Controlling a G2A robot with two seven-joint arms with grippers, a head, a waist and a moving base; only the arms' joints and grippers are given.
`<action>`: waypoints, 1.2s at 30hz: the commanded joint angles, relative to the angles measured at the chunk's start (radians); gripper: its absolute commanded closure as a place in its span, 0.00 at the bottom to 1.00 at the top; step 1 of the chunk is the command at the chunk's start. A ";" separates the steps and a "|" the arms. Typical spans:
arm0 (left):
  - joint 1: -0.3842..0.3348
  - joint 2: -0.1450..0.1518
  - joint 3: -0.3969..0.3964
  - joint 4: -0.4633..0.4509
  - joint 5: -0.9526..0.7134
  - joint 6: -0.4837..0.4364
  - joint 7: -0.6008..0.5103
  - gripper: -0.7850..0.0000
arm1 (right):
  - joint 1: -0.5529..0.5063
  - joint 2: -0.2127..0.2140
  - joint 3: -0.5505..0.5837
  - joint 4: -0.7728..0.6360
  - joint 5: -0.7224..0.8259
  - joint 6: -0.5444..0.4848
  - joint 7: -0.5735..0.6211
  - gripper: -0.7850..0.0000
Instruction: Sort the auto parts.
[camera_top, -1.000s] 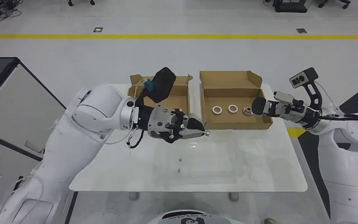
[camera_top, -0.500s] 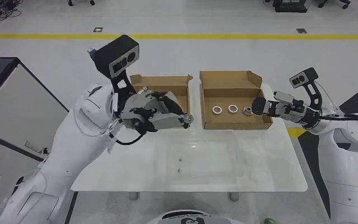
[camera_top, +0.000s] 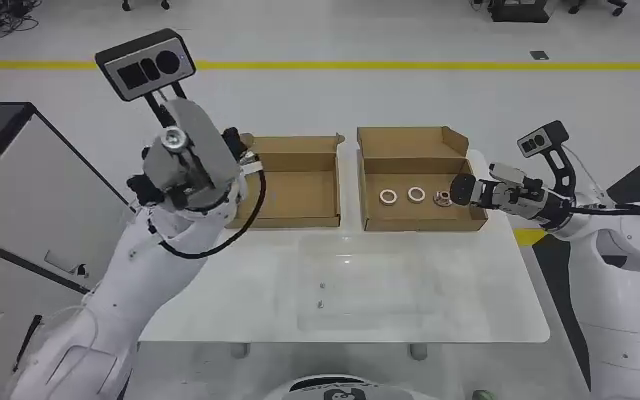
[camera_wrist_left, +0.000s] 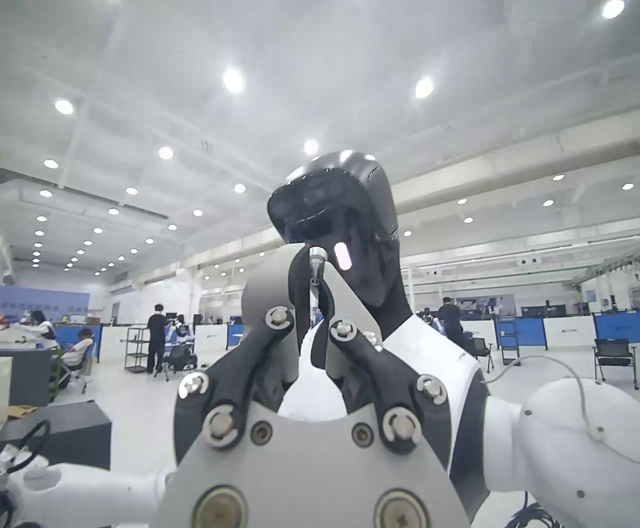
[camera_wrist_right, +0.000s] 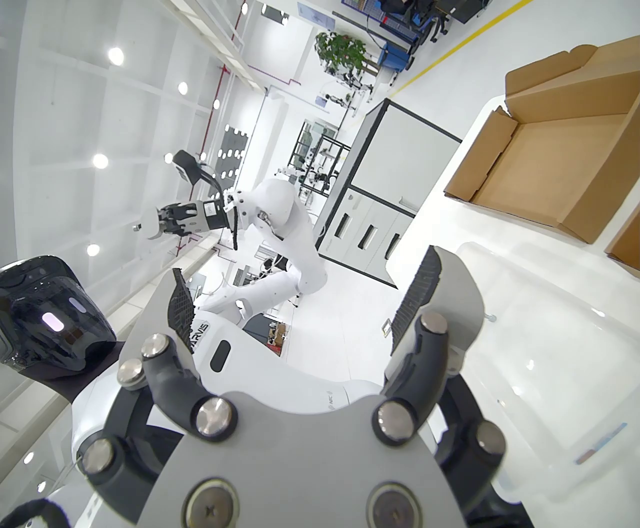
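Pale floor (camera_top: 400, 30) crossed by a yellow line (camera_top: 400, 65) — round ceiling lights (camera_wrist_left: 232, 80) overhead.

I see bright, even light from round ceiling lamps (camera_wrist_left: 232, 80), which flare into white blobs in the left wrist view. The white table (camera_top: 480, 290) glares softly, and a faint shadow lies inside the box (camera_top: 415, 180). Both wrist views bow straight lines near their edges.
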 joint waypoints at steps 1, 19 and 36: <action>0.008 -0.011 -0.006 0.009 -0.033 0.000 0.000 1.00 | 0.000 0.000 0.000 0.000 0.000 0.000 0.000 0.00; 0.023 -0.039 -0.070 0.142 0.309 0.042 -0.042 1.00 | 0.000 0.000 0.000 0.000 0.000 0.000 0.000 0.00; 0.033 -0.060 -0.032 0.098 0.078 0.031 -0.031 1.00 | 0.000 0.000 0.000 0.000 0.000 0.000 0.000 0.00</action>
